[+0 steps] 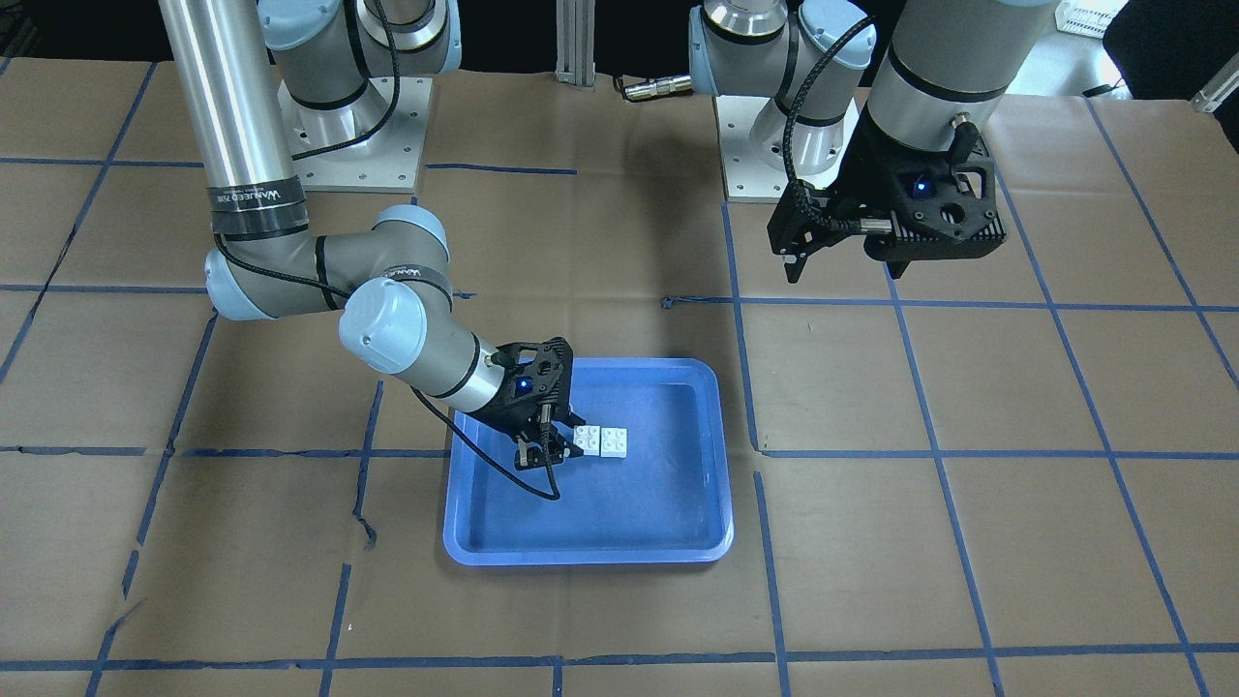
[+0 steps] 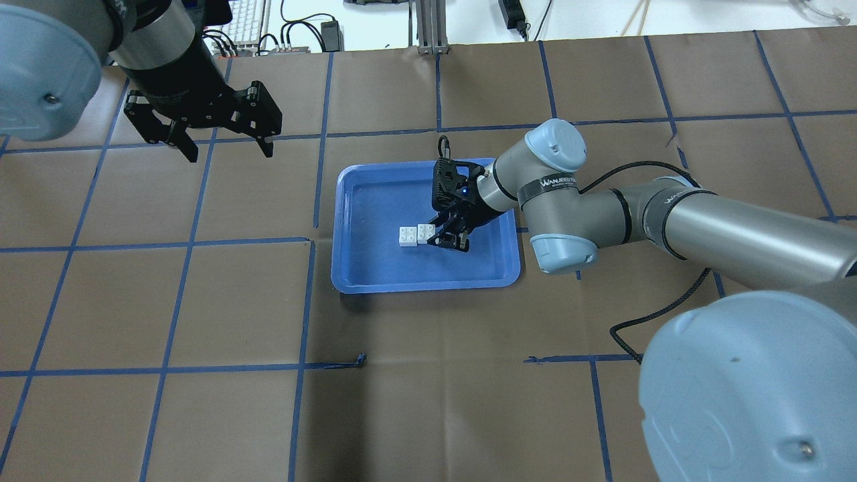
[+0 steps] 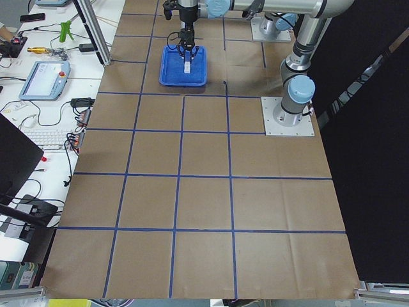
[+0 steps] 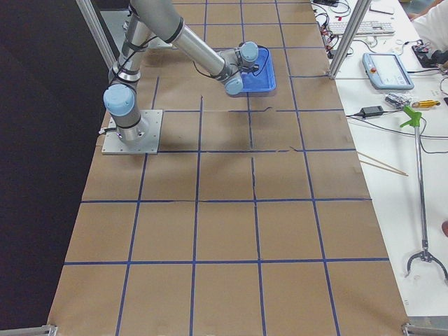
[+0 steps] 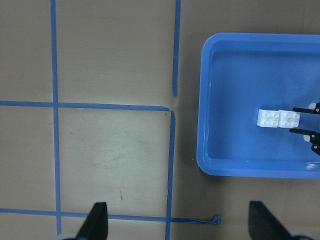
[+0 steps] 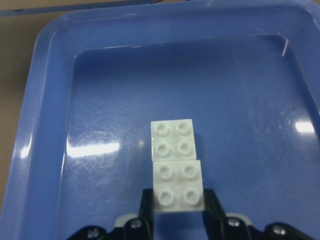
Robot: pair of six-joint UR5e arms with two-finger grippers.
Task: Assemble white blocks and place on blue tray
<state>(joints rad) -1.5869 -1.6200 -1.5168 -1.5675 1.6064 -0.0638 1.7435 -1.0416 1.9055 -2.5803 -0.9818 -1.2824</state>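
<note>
Two white blocks lie side by side, studs up and touching, on the floor of the blue tray (image 1: 586,556). My right gripper (image 1: 559,443) is low in the tray, its jaws closed against the sides of the nearer white block (image 6: 178,186). The other white block (image 6: 172,140) sits just beyond it. In the overhead view the held block (image 2: 426,232) and its neighbour (image 2: 408,235) sit mid-tray (image 2: 428,286), with the right gripper (image 2: 440,239) beside them. My left gripper (image 2: 229,152) is open and empty, high above bare table left of the tray.
The table is covered in brown paper with a grid of blue tape (image 2: 315,241). The arm bases (image 1: 353,136) stand at the robot's edge. The right arm's cable (image 2: 663,314) hangs over the table beside the tray. A desk with tools (image 4: 392,77) runs along the far side.
</note>
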